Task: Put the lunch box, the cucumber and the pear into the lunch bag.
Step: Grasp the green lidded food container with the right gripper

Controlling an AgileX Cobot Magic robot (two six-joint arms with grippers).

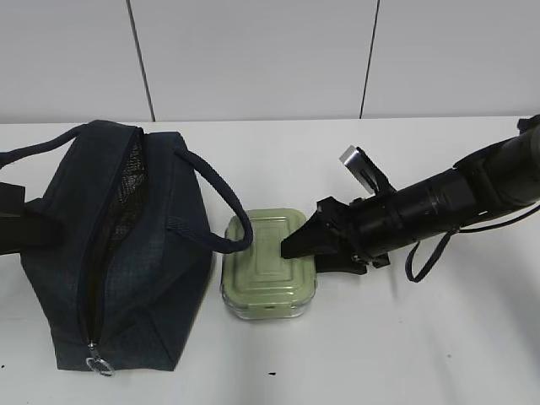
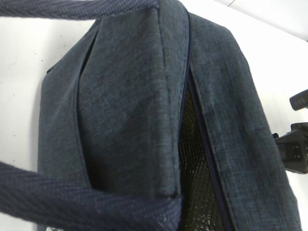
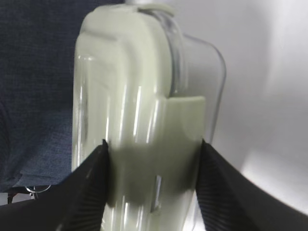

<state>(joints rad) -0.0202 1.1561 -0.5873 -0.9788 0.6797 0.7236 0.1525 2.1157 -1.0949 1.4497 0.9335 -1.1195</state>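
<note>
The right pincer (image 1: 297, 245) is clamped on the lunch box (image 1: 268, 263) beside the lunch bag (image 1: 110, 245); the smooth lid may slip out during lifting, I think.

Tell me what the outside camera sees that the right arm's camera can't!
Only the exterior view shows the whole lunch bag, unzipped on top, with its loop handles and ring pull, and the long black right arm lying over the table.

Only the right wrist view shows, up close, the two fingers of the right gripper on either side of the lunch box's clip tab.

Both show the pale green lunch box beside the bag with the gripper at it. Neither shows a cucumber or pear.
</note>
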